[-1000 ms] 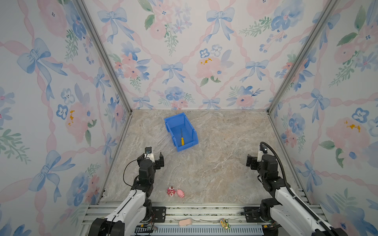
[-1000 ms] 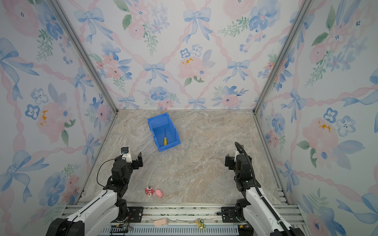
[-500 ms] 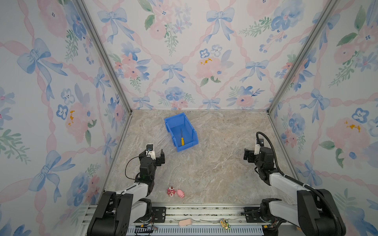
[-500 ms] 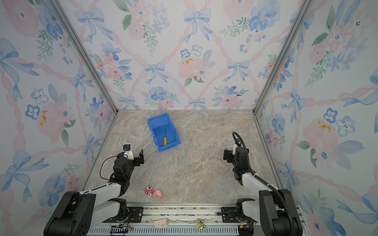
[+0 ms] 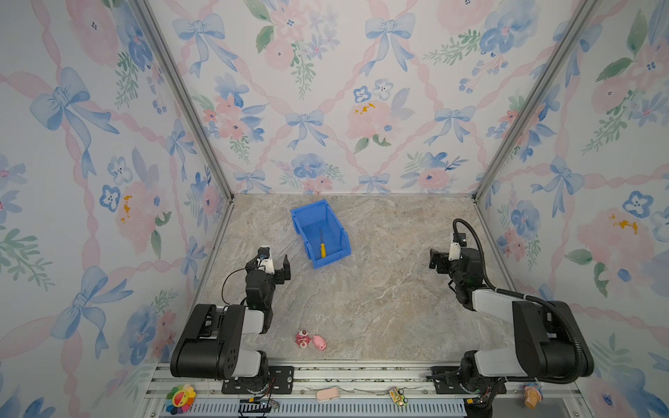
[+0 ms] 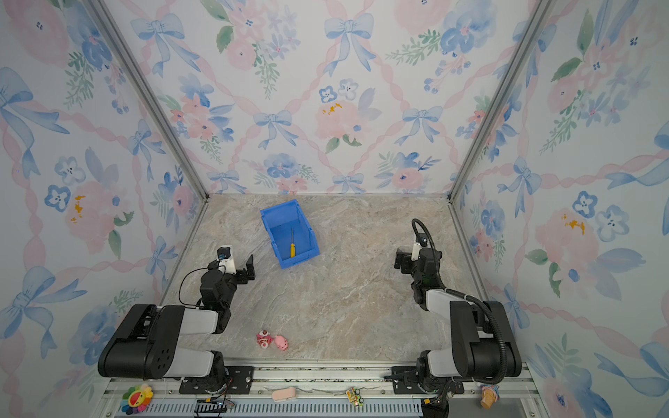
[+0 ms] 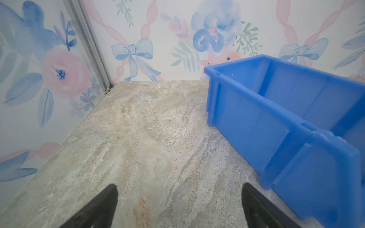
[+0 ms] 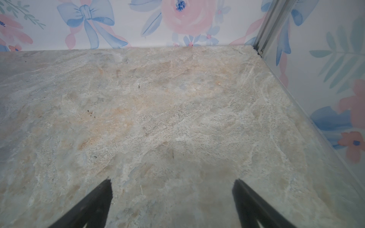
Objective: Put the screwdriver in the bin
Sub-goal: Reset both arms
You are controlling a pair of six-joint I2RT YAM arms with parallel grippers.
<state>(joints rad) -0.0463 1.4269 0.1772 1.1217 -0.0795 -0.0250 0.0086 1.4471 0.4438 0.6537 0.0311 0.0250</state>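
The blue bin point(image 5: 311, 226) stands on the marble table toward the back, left of centre, and shows in both top views point(image 6: 282, 226). Inside it lies the screwdriver point(image 5: 321, 244), yellow handle toward the front point(image 6: 292, 245). My left gripper point(image 5: 269, 262) is low, just front-left of the bin and apart from it, open and empty point(image 7: 179, 186). The left wrist view has the bin's side wall point(image 7: 276, 118) close by; the screwdriver is hidden there. My right gripper point(image 5: 449, 257) stands near the right wall, open over bare table point(image 8: 172, 180).
Two small pink toy figures point(image 5: 311, 340) lie near the table's front edge. Floral walls close in the left, back and right. On the front rail sit a flower toy point(image 5: 180, 398), a pink pad point(image 5: 327, 394) and a small toy car point(image 5: 398, 395).
Both arms have swung their elbows forward, their grippers staying open and about where they were. The bin and the screwdriver in it have not moved.
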